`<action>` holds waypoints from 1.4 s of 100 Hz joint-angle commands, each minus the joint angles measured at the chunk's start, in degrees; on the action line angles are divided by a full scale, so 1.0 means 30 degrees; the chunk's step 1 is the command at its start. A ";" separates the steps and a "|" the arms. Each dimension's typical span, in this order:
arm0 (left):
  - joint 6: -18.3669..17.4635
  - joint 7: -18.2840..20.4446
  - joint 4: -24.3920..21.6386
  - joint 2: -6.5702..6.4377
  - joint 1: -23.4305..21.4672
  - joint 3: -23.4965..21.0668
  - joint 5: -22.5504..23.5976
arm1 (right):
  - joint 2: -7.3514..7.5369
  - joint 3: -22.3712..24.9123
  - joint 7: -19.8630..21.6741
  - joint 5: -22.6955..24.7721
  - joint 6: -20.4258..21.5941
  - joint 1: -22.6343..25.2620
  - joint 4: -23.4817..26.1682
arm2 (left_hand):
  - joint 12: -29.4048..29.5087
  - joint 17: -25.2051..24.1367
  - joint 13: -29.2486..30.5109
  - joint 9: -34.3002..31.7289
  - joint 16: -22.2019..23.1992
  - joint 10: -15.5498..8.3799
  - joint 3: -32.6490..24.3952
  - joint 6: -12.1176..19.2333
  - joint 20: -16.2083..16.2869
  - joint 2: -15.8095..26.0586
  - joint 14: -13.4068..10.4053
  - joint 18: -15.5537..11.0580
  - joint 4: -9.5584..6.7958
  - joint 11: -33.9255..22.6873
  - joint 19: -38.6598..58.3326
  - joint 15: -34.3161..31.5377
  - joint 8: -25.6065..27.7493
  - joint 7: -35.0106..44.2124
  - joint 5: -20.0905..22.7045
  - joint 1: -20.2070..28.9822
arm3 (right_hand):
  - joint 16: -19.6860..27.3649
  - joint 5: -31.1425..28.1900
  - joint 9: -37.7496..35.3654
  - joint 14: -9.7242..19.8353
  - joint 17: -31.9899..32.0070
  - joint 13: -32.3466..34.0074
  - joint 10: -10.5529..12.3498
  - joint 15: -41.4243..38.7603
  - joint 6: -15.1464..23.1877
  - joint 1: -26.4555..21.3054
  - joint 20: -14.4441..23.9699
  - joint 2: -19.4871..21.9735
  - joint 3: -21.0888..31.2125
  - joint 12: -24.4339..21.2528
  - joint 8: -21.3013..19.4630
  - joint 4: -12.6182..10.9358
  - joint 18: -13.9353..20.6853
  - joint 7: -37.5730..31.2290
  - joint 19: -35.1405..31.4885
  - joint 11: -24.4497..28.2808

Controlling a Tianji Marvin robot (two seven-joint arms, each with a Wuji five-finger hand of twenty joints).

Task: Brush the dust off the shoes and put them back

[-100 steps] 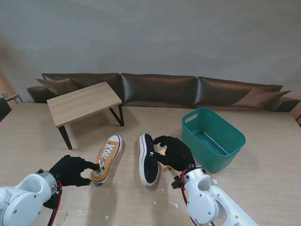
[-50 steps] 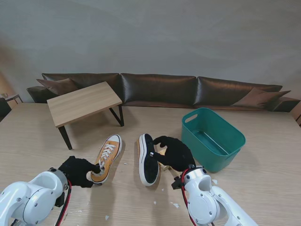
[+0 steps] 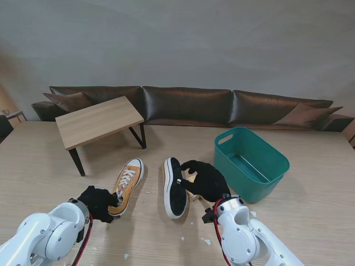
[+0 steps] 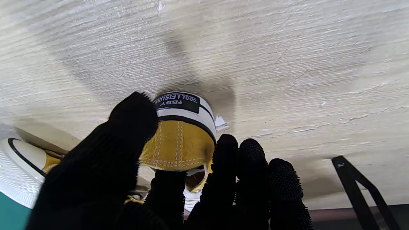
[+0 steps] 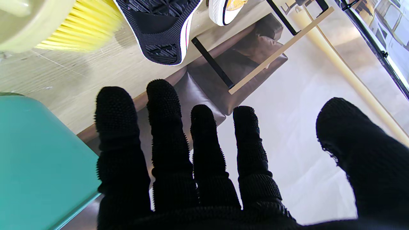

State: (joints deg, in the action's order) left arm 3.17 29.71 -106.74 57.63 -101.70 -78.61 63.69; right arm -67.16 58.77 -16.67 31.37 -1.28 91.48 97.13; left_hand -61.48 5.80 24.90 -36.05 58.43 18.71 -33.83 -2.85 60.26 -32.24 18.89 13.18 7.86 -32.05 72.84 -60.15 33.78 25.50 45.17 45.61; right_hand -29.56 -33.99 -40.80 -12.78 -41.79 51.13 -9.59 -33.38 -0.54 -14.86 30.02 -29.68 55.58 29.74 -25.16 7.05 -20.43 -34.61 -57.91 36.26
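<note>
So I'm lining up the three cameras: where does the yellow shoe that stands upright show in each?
Stand view: yellow shoe, left of centre, heel at the left hand.
Left wrist view: its heel, centre, between thumb and fingers.
Right wrist view: only its toe, at the top edge.
Shared landmark: the small table's black leg.

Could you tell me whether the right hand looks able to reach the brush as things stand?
Probably yes: the right hand is open, and the brush lies close by on the table beside the tipped shoe, with nothing between them.
</note>
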 commanded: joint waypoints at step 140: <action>-0.2952 -0.1158 -0.1529 0.0221 0.0040 -0.2201 -0.5187 | -0.0228 -0.1537 -0.0183 0.0140 0.1229 -0.1245 -0.0595 | -0.6111 1.1583 1.3738 -1.3676 -0.0807 -0.3540 -1.2767 -0.5567 -0.5442 -0.6874 -0.1332 0.2310 -0.0262 -0.2801 0.5835 -0.2155 1.4167 2.3532 0.5650 0.1914 | 0.1501 0.3677 0.4710 0.0463 0.9132 -0.4156 0.0878 0.2801 0.0127 0.0481 0.0111 -0.0411 -0.0485 -0.0394 -0.0181 -0.0376 0.0604 0.0402 0.2088 -0.0381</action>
State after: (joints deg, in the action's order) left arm -5.71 24.90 -108.71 58.37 -102.70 -84.60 48.82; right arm -67.52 54.51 -17.95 31.01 1.64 88.31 95.63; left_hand -76.97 39.30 62.65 -72.63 54.85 14.63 -56.44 -10.43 43.33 -58.38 17.05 21.52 14.71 -34.75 87.82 -64.58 67.76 68.65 53.51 41.68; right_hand -26.69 -26.58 -30.99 -12.75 -41.73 42.54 -9.53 -27.48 -2.34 -14.20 30.17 -28.43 55.44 29.70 -25.35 6.52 -20.42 -34.67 -54.61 36.04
